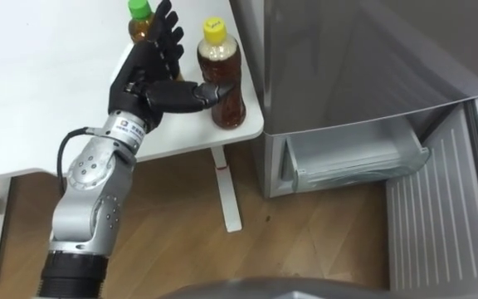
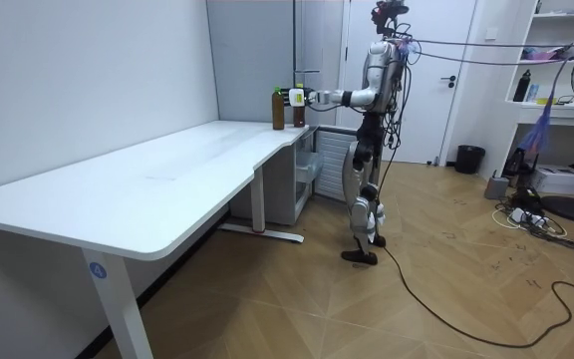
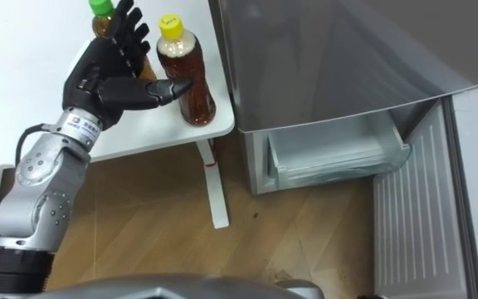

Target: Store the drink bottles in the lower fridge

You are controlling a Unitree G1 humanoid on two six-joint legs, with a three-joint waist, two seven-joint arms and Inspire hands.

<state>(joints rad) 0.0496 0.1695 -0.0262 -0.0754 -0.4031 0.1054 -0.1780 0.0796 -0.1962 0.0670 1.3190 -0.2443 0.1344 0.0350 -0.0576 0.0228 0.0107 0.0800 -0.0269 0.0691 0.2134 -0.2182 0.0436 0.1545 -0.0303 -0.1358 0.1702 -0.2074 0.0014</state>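
1. Fridge point(image 1: 347, 66): standing just beside the corner of the surface. Its lower door point(image 1: 446, 216) is hanging open, so I am judging the access step done. The body is grey, flat-sided and smooth; the door's inner face is pale and ribbed.
2. Surface point(image 1: 40, 83): carrying both drinks, so nothing is stowed yet. It is white and smooth with a rounded corner, resting on a white leg above a wood-plank floor point(image 1: 181, 241). In the room view the robot is standing upright at this corner.
3. Bin point(image 1: 355, 158) in the lower compartment: showing no bottle in the part I can see. It is a translucent, shallow plastic trough.
4. Left robot hand point(image 1: 143, 83): reaching over the surface's corner with its fingers pointing level. The thumb is stretching sideways in front of the first bottle, but nothing is curling round it. The grasp is reading as only starting. The shell is black and jointed.
5. Yellow-capped bottle point(image 1: 229, 106): standing upright at the surface's edge, near the fridge wall. It is clear, waisted plastic holding brown liquid.
6. Green-capped bottle point(image 1: 139, 25): standing upright behind the fingers, partly hidden and untouched.
7. Remaining, by my reckoning: gripping, lowering and placing both drinks.
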